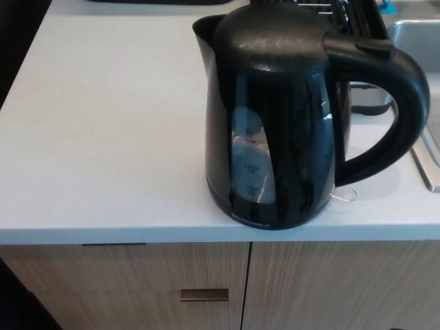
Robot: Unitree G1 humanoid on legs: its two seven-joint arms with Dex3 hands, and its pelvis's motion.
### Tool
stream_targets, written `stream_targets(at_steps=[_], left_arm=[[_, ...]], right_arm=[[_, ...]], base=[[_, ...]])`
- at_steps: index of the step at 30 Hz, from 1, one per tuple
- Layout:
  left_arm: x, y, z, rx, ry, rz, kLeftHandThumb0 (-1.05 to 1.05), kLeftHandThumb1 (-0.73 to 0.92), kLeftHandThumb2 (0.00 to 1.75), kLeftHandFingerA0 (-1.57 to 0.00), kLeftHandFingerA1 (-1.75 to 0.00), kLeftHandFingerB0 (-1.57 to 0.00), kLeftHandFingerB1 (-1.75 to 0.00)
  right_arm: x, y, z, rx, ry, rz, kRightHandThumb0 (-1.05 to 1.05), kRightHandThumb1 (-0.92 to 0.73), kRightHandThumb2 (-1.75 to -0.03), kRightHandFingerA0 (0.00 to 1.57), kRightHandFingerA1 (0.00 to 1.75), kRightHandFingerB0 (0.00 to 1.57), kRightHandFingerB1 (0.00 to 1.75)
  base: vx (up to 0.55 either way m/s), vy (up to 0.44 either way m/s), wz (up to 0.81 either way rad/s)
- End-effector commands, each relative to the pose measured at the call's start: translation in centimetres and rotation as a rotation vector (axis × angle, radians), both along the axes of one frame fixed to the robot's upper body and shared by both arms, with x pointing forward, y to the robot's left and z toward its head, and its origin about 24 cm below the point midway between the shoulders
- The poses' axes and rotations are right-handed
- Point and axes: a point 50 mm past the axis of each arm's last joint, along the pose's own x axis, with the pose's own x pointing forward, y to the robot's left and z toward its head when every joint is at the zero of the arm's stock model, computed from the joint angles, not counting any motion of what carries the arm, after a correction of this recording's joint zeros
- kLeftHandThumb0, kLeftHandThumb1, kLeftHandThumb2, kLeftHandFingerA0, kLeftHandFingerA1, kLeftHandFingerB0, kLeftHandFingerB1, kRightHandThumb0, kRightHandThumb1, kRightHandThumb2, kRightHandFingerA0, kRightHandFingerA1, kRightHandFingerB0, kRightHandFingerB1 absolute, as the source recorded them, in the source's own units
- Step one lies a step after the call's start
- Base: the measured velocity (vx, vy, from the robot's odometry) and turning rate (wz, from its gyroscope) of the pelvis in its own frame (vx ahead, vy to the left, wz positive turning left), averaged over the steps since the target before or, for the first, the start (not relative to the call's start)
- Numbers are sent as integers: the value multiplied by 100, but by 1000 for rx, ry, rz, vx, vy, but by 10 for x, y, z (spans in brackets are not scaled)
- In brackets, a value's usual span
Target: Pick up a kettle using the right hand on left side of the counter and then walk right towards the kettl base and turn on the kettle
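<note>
Neither hand was in view, so state of the fingers could not be told and no offset from them could be given. Black kettle [275,124] stood upright on the white table [103,137], close to its front edge, spout [203,31] toward picture left, handle [392,103] looping out to picture right. Handle faced the robot's right side, so right hand judged the nearer one for the grasp. Sink [419,34] beyond the handle. Small pale print low on kettle body, unreadable; no brand legible
</note>
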Motion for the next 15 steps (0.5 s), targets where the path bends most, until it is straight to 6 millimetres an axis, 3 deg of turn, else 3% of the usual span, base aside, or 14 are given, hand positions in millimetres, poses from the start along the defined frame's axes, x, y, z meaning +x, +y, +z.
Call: stream_targets(at_steps=[1, 11, 13, 15], left_arm=[[5, 11, 16, 87, -188, 79, 15, 67, 91, -84, -81, -81, -74], [0, 16, 17, 96, -185, 95, 17, 67, 91, -87, -84, -81, -74], [-2, 14, 15, 92, -173, 99, 17, 69, 84, -89, -82, -82, -74], [-3, 14, 15, 98, -175, 93, 18, 66, 89, -86, -81, -81, -73]], right_arm=[[3, -9, 8, -22, -112, -80, -2, -73, -67, 83, 59, 56, 51], [2, -5, 7, -16, -117, -72, -3, -73, -70, 82, 60, 56, 52], [-2, -10, 7, -26, -110, -75, 4, -67, -75, 84, 61, 57, 52], [-9, -14, 6, -37, -98, -72, 2, -68, -75, 83, 62, 57, 52]], base=[[0, 0, 0], [0, 0, 0], [0, 0, 0], [0, 0, 0]])
